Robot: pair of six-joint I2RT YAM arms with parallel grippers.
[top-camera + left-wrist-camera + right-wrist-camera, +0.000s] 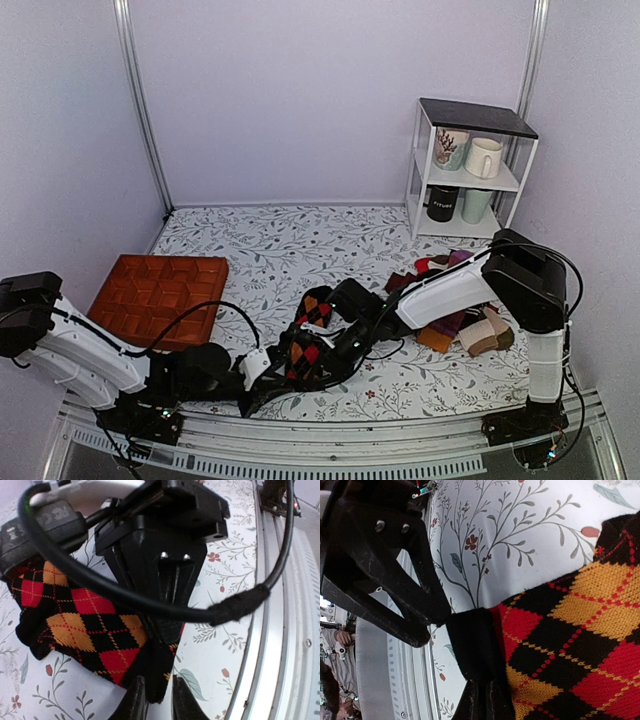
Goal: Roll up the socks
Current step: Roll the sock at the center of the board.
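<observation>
The socks point(312, 340), black knit with red and orange diamonds, lie bunched on the floral cloth near the front edge. My right gripper point(482, 682) is shut on their plain black cuff point(475, 645), and the argyle body point(570, 630) spreads out to the right. My left gripper point(157, 678) is open a little: the cuff's end point(157, 670) hangs between its fingers, with a gap to the right finger point(181, 697). In the top view the left gripper point(265, 378) and the right gripper point(313, 382) meet at the socks' near end.
An orange-brown gridded tray point(160, 295) lies at the left. A pile of other socks point(470, 325) sits at the right beside the right arm. A white shelf with mugs point(470, 170) stands at the back right. A metal rail point(350, 440) runs along the front edge.
</observation>
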